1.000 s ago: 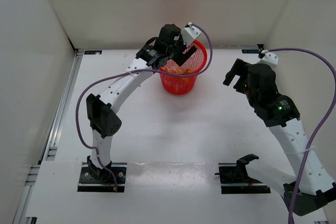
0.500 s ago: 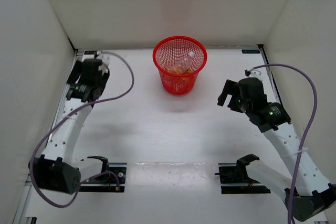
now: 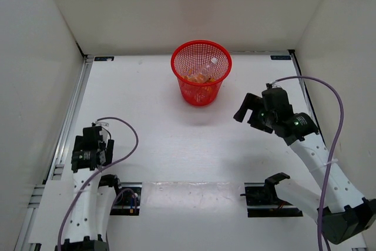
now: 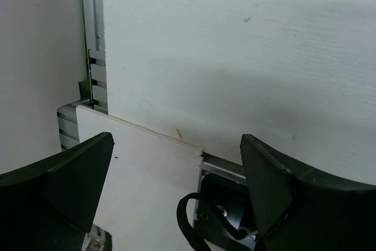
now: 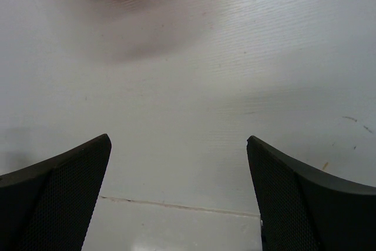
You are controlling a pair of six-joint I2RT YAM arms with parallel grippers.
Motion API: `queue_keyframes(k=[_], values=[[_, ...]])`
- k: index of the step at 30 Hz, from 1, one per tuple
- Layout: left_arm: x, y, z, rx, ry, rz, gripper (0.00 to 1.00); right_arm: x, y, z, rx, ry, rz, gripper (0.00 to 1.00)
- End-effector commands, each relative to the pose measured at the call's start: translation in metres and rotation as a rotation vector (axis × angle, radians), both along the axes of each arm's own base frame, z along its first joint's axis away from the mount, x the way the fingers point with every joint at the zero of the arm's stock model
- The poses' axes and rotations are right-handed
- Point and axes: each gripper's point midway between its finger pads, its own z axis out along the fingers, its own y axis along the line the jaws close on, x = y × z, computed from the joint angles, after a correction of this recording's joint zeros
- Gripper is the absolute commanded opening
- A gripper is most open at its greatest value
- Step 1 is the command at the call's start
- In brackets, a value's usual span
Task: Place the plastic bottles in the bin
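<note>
**Both grippers parted and empty; bottles lying in the bin**

The left gripper (image 3: pixel 93 135) was seen low over the near left corner of the table (image 3: pixel 176 139), its fingers (image 4: pixel 64 180) spread wide with nothing between them. The aluminium rail (image 4: pixel 93 57) and the left wall (image 3: pixel 35 86) were found close on its left, so little room was offered on that side. Ahead of it and to its right, bare tabletop lay open. Beneath its fingers the edge of a white board (image 4: pixel 147 163) and a black mount (image 4: pixel 217 216) were shown.

The right gripper (image 3: pixel 245 114) was held above the right half of the table, its jaws likewise parted wide and holding nothing. Open surface was seen beneath it and to its left. The right wall (image 3: pixel 346 39) stood to its right, well apart.

The bin (image 3: pixel 178 69) was seen upright near the back wall (image 3: pixel 188 10), ahead and to the left of the right gripper and far ahead of the left one, touched by neither. Inside it the longer clear bottle (image 3: pixel 209 65) with its white cap was seen leaning against the mesh, with orange shapes (image 3: pixel 197 77) at the bottom. The two smaller bottles could not be told apart there
</note>
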Motion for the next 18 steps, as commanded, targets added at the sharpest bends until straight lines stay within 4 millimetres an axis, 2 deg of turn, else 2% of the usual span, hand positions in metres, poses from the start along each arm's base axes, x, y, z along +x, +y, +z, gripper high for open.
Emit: queue_keyframes(k=[1, 7, 13, 18], values=[[-0.008, 0.003, 0.0, -0.005, -0.053, 0.107, 1.0, -0.01, 0.006, -0.003, 0.073, 0.029, -0.016, 0.99], [-0.01, 0.003, -0.003, -0.019, -0.047, 0.149, 1.0, -0.022, -0.003, -0.008, 0.095, 0.002, -0.052, 0.99], [-0.015, 0.004, -0.012, -0.022, -0.014, 0.18, 1.0, -0.026, -0.009, -0.011, 0.084, -0.008, -0.066, 0.99], [-0.016, 0.006, -0.011, -0.023, -0.024, 0.199, 1.0, -0.028, -0.009, -0.012, 0.075, 0.012, -0.067, 0.99]])
